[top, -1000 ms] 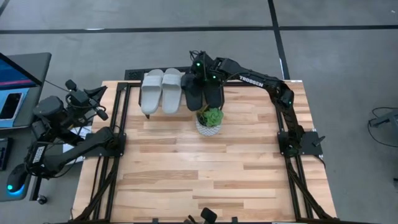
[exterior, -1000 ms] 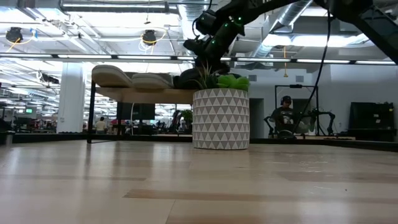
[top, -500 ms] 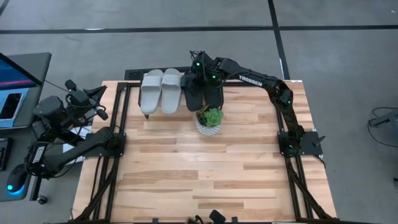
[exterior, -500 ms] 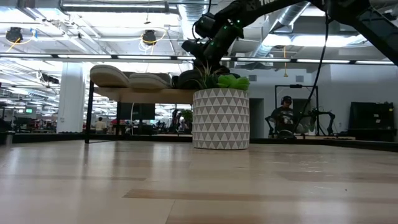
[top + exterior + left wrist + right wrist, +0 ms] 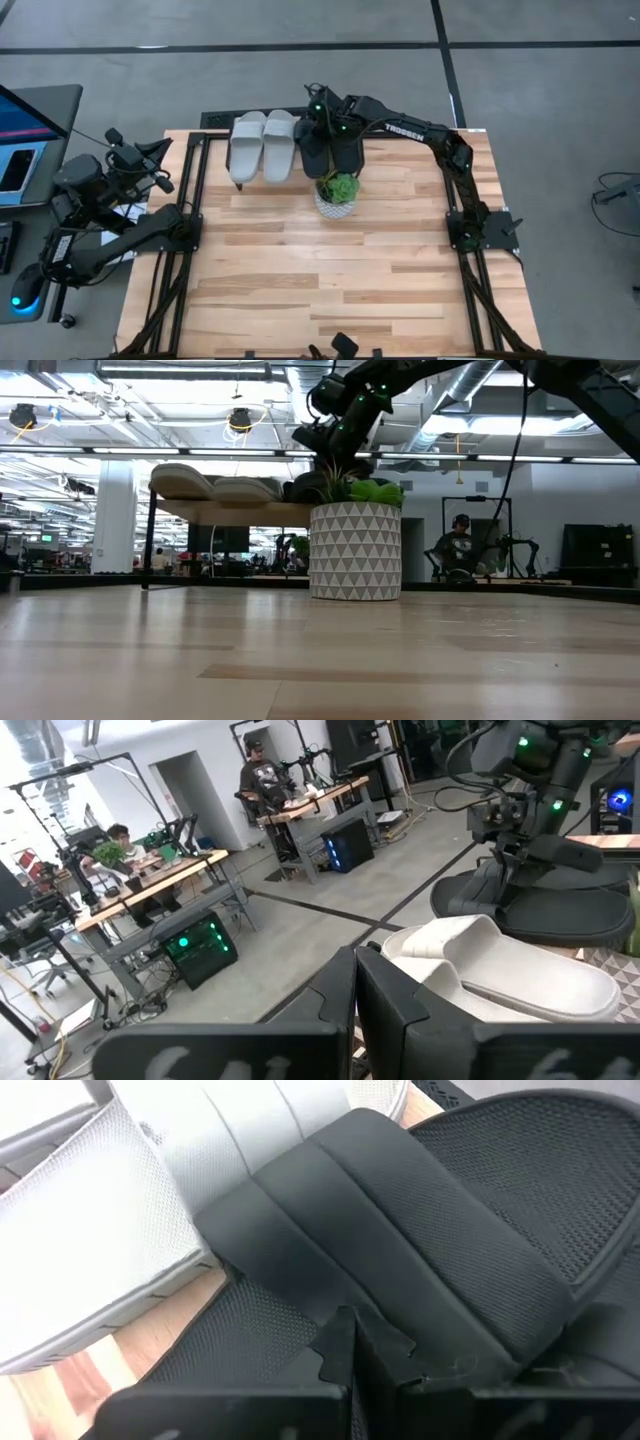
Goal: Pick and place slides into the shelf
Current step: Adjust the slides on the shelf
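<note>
Two light grey slides (image 5: 263, 145) and two black slides (image 5: 330, 152) lie side by side, soles down, on the shelf (image 5: 240, 513) at the table's far edge. My right gripper (image 5: 323, 120) reaches in from the right, over the far part of the black slides. Its fingers (image 5: 347, 1345) are shut and sit low over the left black slide (image 5: 400, 1250), by its strap. My left gripper (image 5: 355, 995) is shut and parked beyond the table's left edge (image 5: 150, 155). From there it looks at a grey slide (image 5: 500, 970). My right gripper's shut fingertips (image 5: 340, 1342) sit at the edge of the black slide's strap (image 5: 300, 1280), slanting down from above. The slide lies flat on the shelf. Whether the tips press on it or hover just off it, I cannot tell.
A white patterned pot with a green plant (image 5: 337, 193) stands on the table just in front of the black slides (image 5: 355, 550). The wooden table (image 5: 300, 280) stretches bare toward the near edge. People sit at desks in the room behind (image 5: 458, 545).
My right gripper has moved slightly over the black slides and stayed shut. The shelf with all the slides has shifted a little toward the table's right.
</note>
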